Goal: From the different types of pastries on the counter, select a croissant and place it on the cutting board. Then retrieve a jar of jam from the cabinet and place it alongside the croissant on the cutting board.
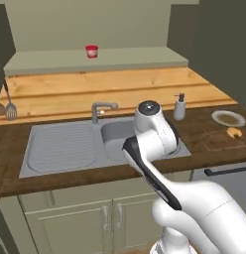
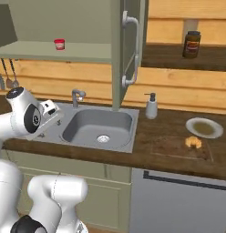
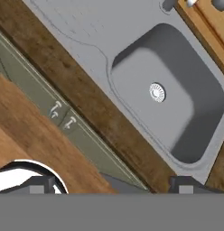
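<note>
White arm links are seen nearest the cameras, folded up in front of the sink [image 2: 99, 125], with the tool [image 3: 111, 187] held above the basin and looking down at the drain [image 3: 156, 92]. Its 2 dark finger tips [image 3: 41, 184] stand far apart at the bottom of the hand view, spread wide, and nothing is seen between them. The croissant [image 2: 193, 142] is observed lying on the cutting board [image 2: 178, 150], at its far right corner just beside a pale round plate [image 2: 204, 128], so step 1 is judged complete. The same pastry [image 1: 234, 132] is confirmed in the left base view, on the board near the plate [image 1: 228, 118]. No cupcake could be made out. The jar of jam [image 1: 92, 51], squat with a red top, is noted standing upright on the open cabinet shelf [image 1: 55, 63] above and behind the faucet [image 1: 100, 110], well apart from the tool; the cabinet door [image 2: 128, 50] is seen swung open. A taller dark jar [image 2: 191, 44] with a red label stands on a separate ledge to the right and is not the target. A soap dispenser [image 2: 151, 106] stands on the counter [image 2: 169, 125] between sink and board. Step 2 is judged not yet begun: reaching up to the shelf, grasping the jar, carrying it rightward and setting it beside the croissant all remain.
</note>
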Controlling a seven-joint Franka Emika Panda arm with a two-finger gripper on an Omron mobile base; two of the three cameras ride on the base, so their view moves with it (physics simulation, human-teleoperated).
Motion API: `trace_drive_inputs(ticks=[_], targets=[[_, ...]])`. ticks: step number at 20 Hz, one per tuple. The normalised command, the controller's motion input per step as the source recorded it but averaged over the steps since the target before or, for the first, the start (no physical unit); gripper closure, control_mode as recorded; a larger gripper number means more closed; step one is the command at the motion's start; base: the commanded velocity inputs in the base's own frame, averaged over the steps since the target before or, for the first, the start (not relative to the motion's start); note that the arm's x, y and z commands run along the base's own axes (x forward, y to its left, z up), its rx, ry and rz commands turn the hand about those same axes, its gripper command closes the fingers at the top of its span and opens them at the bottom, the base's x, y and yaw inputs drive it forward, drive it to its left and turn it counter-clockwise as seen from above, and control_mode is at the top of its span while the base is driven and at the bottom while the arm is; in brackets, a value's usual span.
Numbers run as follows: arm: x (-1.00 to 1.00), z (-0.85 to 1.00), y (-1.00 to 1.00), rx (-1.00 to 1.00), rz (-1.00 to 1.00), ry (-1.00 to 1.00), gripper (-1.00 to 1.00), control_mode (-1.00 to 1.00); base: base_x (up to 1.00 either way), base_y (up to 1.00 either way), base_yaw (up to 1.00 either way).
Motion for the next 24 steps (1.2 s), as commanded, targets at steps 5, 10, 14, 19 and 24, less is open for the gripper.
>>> trace_drive_inputs(ticks=[5,10,14,19,24], targets=[[0.0,0.0,0.0,0.0,0.0,0.0,-1.0,1.0,1.0,0.48,0.0],[0.0,0.0,0.0,0.0,0.0,0.0,-1.0,1.0,0.94,0.42,-0.04],[0.0,0.0,0.0,0.0,0.0,0.0,-1.0,1.0,0.71,0.21,-0.09],[0.0,0.0,0.0,0.0,0.0,0.0,-1.0,-1.0,0.06,0.05,-0.02],[-0.18,0.2,0.0,0.0,0.0,-0.1,-1.0,-1.0,0.0,0.0,0.0]])
